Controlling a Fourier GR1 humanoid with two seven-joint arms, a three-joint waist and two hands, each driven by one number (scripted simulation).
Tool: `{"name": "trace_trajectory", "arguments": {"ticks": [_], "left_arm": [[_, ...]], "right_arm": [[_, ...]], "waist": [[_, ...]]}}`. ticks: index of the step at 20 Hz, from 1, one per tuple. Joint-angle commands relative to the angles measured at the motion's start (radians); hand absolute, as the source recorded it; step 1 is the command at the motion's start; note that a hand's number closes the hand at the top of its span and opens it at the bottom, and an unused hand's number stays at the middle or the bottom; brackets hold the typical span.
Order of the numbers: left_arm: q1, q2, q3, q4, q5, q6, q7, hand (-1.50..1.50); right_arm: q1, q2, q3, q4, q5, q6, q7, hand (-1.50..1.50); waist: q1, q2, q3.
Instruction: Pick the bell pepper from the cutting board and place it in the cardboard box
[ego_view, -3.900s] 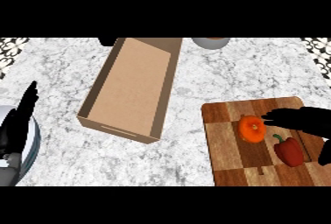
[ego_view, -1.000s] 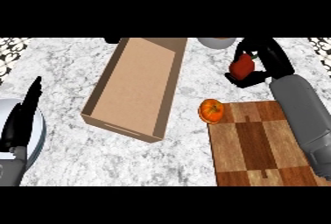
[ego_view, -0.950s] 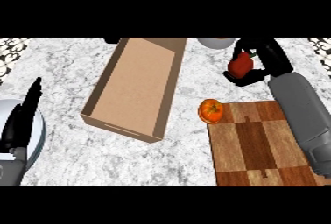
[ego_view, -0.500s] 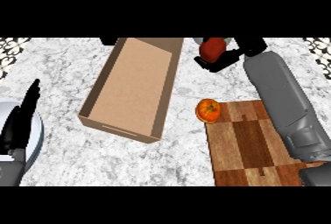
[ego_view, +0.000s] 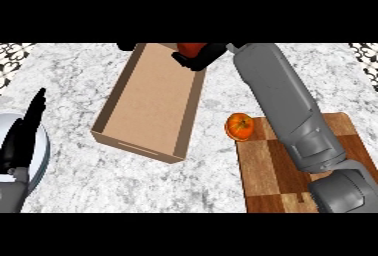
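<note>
Nearest, at the lower right, a brown chequered wooden cutting board (ego_view: 277, 170) lies on the white-and-grey marbled bench (ego_view: 111, 185). The grey right forearm (ego_view: 295, 120) comes in over the board's near right corner and slants across it toward the far side. At the board's far left corner sits a round orange vegetable (ego_view: 239, 126), just beside the forearm and partly overhanging the board's edge.

At the view's left edge the left robot hand (ego_view: 22, 135) rests with its black fingers straight and pointing up, holding nothing.

Left of the board, and apart from it, stands a long open brown cardboard box (ego_view: 151, 100), set at a slant so that its near end points toward the lower left. Only its bare floor shows inside.

Farthest off, at the box's far end, the black right robot hand (ego_view: 199, 59) has its fingers curled round the red bell pepper (ego_view: 190, 48). The pepper is held above the box's far right corner, over the rim, clear of the cutting board and not resting on the box floor.
</note>
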Motion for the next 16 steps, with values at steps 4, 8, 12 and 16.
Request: {"name": "trace_trajectory", "arguments": {"ticks": [4,8,12,16], "left_arm": [[-0.021,0.016,0.012,0.054,0.000,-0.044,0.000,0.00],[-0.035,-0.042,-0.021,0.084,-0.028,-0.008,-0.038,0.00],[-0.039,-0.057,-0.054,0.032,-0.059,0.009,0.005,0.00],[-0.060,-0.005,-0.028,0.023,-0.018,-0.067,0.016,0.00]], "right_arm": [[-0.099,0.073,0.087,0.125,-0.052,-0.129,0.067,1.50],[-0.119,0.074,0.115,0.210,-0.013,-0.200,0.044,1.50],[-0.217,0.074,0.104,0.286,-0.103,-0.156,0.192,-1.50],[-0.179,0.074,0.142,0.329,-0.171,-0.141,0.184,-1.50]], "waist": [[0.037,0.013,-0.012],[0.045,0.027,-0.014],[0.081,0.028,-0.013],[0.107,0.026,-0.013]]}}
